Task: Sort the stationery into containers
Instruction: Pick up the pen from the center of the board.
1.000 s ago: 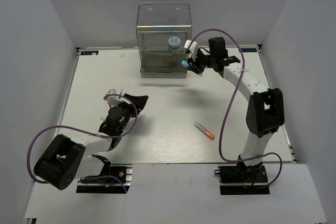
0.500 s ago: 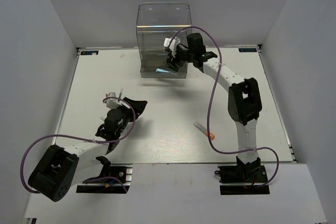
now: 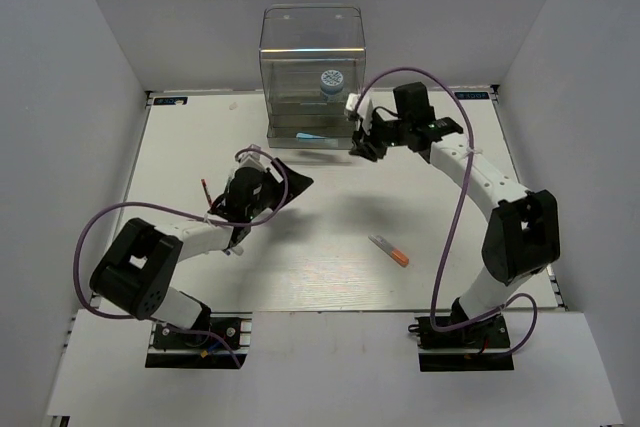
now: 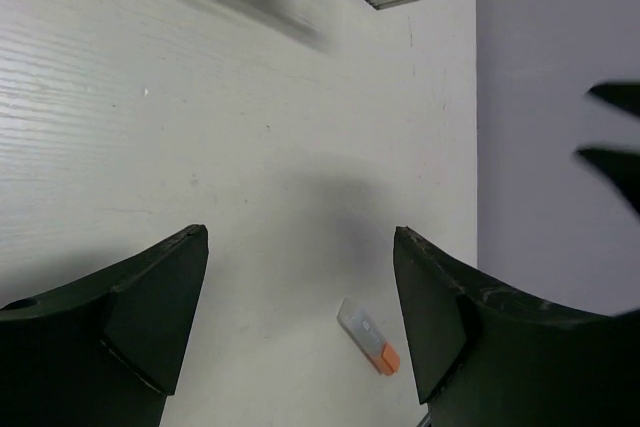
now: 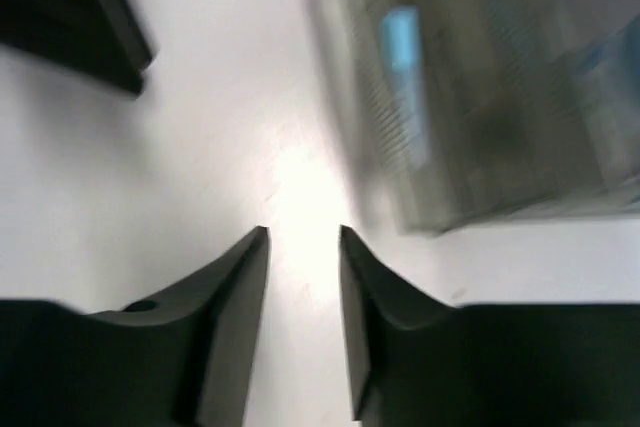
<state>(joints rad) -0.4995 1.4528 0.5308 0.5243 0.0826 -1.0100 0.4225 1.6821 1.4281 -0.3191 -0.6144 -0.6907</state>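
1. Table (image 3: 180,147): far-corner stickers (image 3: 473,96), writing unreadable.
2. Cabinet (image 3: 311,27) at mid far edge, holding patterned roll (image 3: 331,80) and light-blue tube (image 3: 312,134).
3. Left gripper (image 4: 300,237) spread wide, empty; right gripper (image 5: 303,237) narrowly parted, empty.
4. Orange-capped tube (image 3: 388,250) lies toward the table's near edge.

A: How do we rate the top view?
B: We see bright, even, diffuse light. Soft grey shadows lie on the table (image 3: 200,147), and the cabinet (image 3: 312,37) roof carries faint glare.
A: And the wrist views?
B: We find the right one motion-blurred, its table washed out white. The left one is sharper, smeared only along its right edge.
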